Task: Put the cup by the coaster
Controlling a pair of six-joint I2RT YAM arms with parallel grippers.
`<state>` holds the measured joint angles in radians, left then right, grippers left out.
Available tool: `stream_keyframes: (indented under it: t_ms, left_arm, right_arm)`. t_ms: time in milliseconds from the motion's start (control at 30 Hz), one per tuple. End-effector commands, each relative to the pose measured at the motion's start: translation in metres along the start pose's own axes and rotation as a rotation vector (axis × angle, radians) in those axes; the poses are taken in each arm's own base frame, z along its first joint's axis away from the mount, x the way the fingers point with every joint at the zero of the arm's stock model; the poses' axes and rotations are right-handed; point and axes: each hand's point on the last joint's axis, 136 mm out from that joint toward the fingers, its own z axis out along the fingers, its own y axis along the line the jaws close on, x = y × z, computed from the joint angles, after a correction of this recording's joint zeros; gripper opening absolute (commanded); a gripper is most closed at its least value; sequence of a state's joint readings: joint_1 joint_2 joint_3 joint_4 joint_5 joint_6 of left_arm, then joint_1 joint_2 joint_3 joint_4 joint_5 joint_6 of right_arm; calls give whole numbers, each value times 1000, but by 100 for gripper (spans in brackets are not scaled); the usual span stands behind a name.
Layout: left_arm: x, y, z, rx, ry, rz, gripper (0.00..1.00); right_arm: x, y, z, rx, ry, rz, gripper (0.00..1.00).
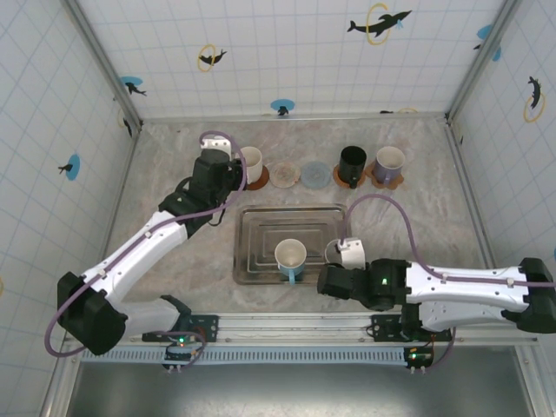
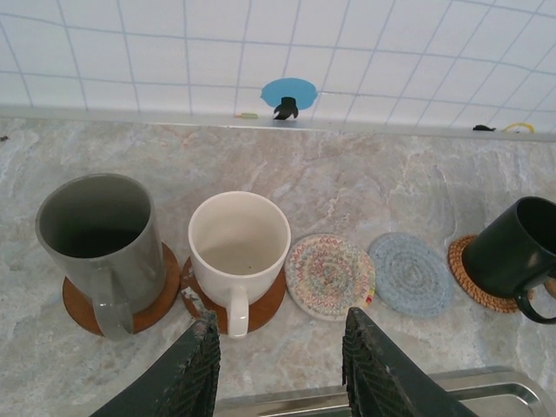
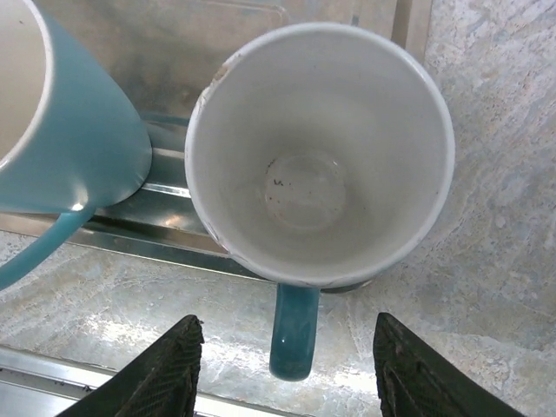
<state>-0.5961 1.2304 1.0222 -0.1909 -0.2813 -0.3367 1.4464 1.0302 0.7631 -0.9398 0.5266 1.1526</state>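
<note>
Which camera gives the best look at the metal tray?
The top external view: the whole tray shows from above. The left wrist catches a strip of its rim; the right wrist, a close-up patch of its floor.

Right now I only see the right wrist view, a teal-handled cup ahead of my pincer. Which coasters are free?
Observer: Two in the back row, side by side: the multicoloured coaster and the blue-grey coaster.
Operator: What flanks them?
Observer: A white mug on a brown coaster to their left, a black mug on a woven coaster to their right.
Operator: And the left pincer?
Observer: The left pincer hangs open well above the mugs, holding nothing.
</note>
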Motion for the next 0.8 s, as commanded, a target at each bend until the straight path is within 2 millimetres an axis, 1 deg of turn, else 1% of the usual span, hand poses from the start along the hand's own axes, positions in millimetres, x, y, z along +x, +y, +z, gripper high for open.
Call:
stream_keyframes:
  t_ms: [0,233,333,533,767]
  left_arm:
    - [-1,-6,4,12,-9,21,40]
    - [3,-8,13,13,11,26,40]
    - [4,-9,15,13,16,27,40]
    - [6,-9,19,5,23,33,40]
    - [9,-9,25,-2,38,42,40]
  right_arm:
    - [3,0,5,-30,-14,56,55]
    - [11,-5,16,-20,9,70,54]
    - [11,-7,21,-26,15,86,51]
    - [12,-8,32,-30,35,104,47]
    - [10,-5,39,-33,52,100,43]
